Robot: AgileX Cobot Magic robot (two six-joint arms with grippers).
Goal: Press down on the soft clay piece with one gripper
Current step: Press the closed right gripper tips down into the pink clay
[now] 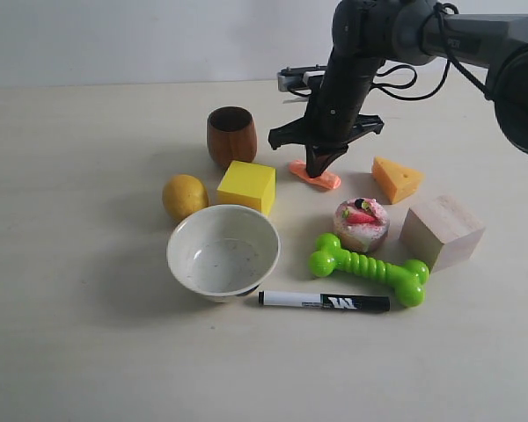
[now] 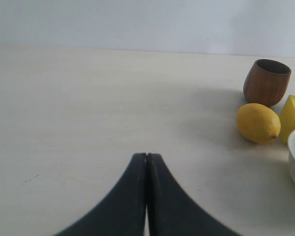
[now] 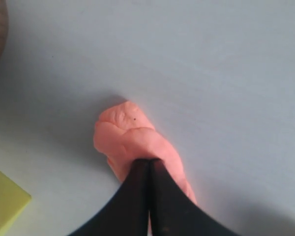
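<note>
The soft clay piece [image 1: 317,176] [image 3: 130,137] is a salmon-orange lumpy blob lying flat on the table, between the yellow cube and the cheese wedge. My right gripper [image 1: 317,170] [image 3: 150,161] is shut, its two dark fingers pressed together, and its tip rests on top of the clay's middle; the fingers hide part of the clay. My left gripper [image 2: 146,156] is shut with nothing in it, over bare table far from the clay, and does not show in the exterior view.
Around the clay stand a wooden cup [image 1: 231,135], a yellow cube [image 1: 246,186], a lemon [image 1: 185,196], a white bowl [image 1: 223,251], a cheese wedge [image 1: 396,178], a toy cupcake [image 1: 362,223], a green dog-bone toy [image 1: 370,269], a wooden block [image 1: 441,231] and a black marker [image 1: 326,301].
</note>
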